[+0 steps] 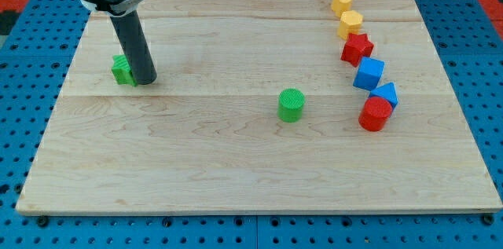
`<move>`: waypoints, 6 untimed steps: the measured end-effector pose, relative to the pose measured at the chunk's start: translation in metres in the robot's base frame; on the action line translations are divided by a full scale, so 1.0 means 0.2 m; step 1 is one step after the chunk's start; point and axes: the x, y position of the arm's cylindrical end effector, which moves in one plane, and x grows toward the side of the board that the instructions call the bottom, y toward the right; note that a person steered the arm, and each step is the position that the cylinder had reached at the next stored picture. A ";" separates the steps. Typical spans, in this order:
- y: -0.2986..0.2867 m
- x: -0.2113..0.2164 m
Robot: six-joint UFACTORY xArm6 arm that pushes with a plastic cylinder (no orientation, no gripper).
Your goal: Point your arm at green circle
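Pale wood worktop on blue pegboard. Green circle upright, mid-board. My tip, a jawless end effector, touches another green block.

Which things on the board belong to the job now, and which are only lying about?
For the job:
- green circle, alone mid-board
- my tip, far toward the view's left

Lying about:
- green block, beside my tip
- two yellow blocks
- red star
- two blue blocks
- red cylinder

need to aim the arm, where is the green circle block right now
The green cylinder-shaped circle block stands alone near the middle of the wooden board, slightly toward the view's right. My tip is far off to the view's left beside another green block.
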 end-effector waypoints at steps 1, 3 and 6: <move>0.03 -0.03; -0.07 -0.17; 1.29 0.13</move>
